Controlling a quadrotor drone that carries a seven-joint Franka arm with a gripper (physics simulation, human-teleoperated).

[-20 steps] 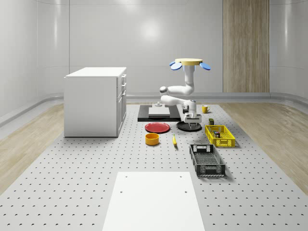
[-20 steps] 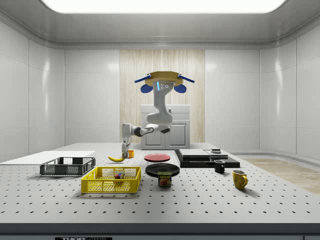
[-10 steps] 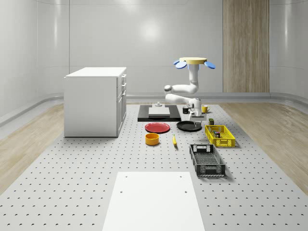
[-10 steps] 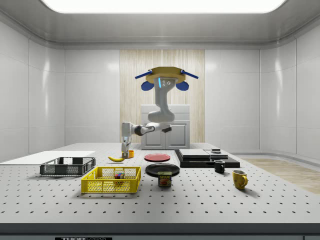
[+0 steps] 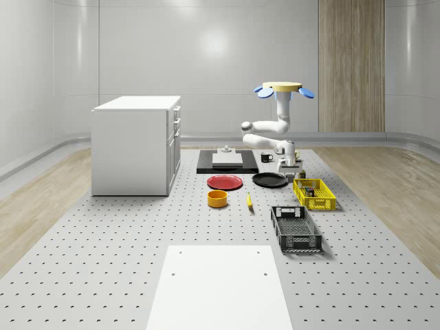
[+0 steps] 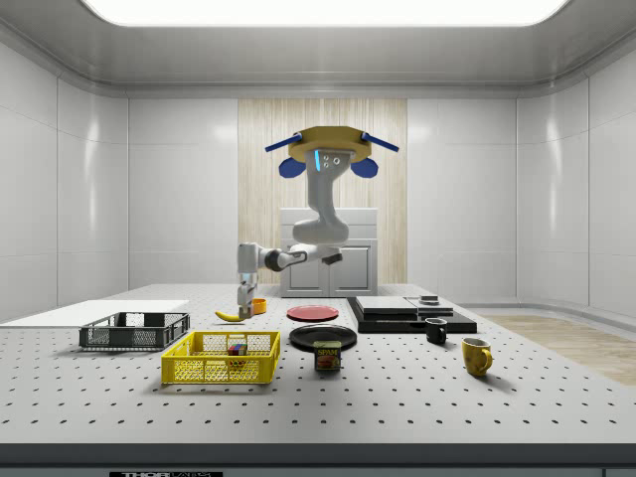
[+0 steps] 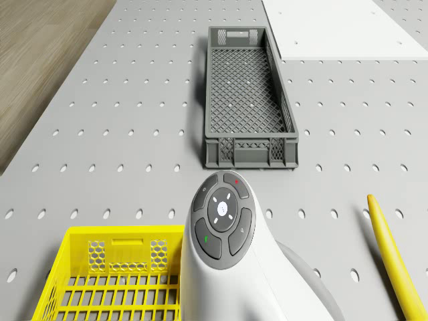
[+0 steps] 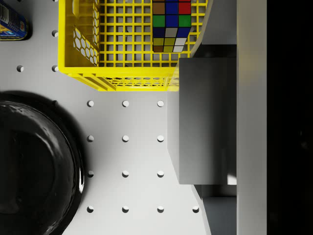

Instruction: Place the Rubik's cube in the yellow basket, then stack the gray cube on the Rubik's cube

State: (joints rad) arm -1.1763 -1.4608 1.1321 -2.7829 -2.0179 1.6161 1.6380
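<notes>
The Rubik's cube already lies in the yellow basket. The claw, closed around the gray cube, hangs beside the basket's long side above the worktop; the drone hovers overhead. It should center the block exactly over the Rubik's cube before lowering.

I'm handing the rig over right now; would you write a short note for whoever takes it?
Hand: shut on the gray cube, held above the table beside one long side of the yellow basket.
Drone: hovering roughly above the black plate.
Done: Rubik's cube lies in the basket.
Left: carry the gray cube over the basket, set it on the Rubik's cube, release.
</notes>
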